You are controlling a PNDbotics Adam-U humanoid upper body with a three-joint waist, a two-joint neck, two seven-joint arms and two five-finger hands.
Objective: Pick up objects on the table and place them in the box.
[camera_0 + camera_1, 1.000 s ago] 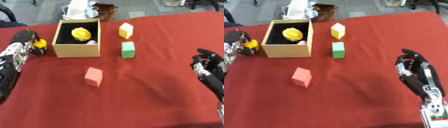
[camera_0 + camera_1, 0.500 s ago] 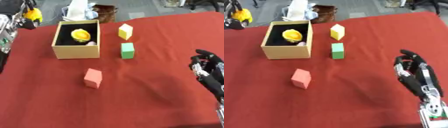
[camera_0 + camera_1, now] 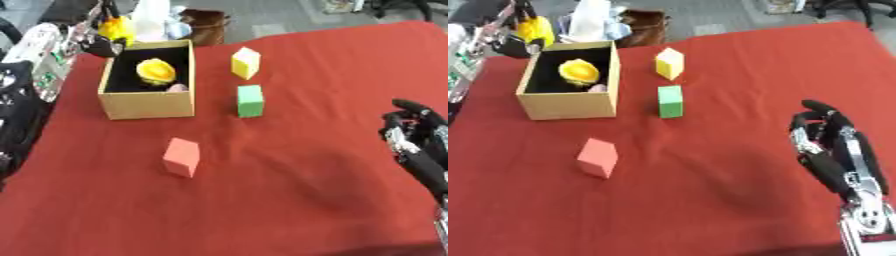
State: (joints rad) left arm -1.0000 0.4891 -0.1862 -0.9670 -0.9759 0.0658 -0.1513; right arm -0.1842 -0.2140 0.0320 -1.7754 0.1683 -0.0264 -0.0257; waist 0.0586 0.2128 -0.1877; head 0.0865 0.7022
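A tan cardboard box (image 3: 147, 103) stands open at the far left of the red table, with a yellow thing (image 3: 156, 71) and a small pink thing (image 3: 178, 88) inside it. My left hand (image 3: 98, 44) hovers at the box's far left corner, shut on a small yellow object (image 3: 114, 27). To the right of the box stand a yellow block (image 3: 246, 62) and, nearer, a green block (image 3: 250, 100). In front of the box lies a pink block (image 3: 182, 156). My right hand (image 3: 833, 150) hovers open at the right edge, holding nothing.
Beyond the far table edge, behind the box, are a white bag (image 3: 590, 20) and a brown container (image 3: 646, 27). The red cloth (image 3: 297, 190) covers the whole table.
My left hand has lifted the yellow object from beside the box's left wall, upward and then right to the box's far left corner. The right hand has stayed put.
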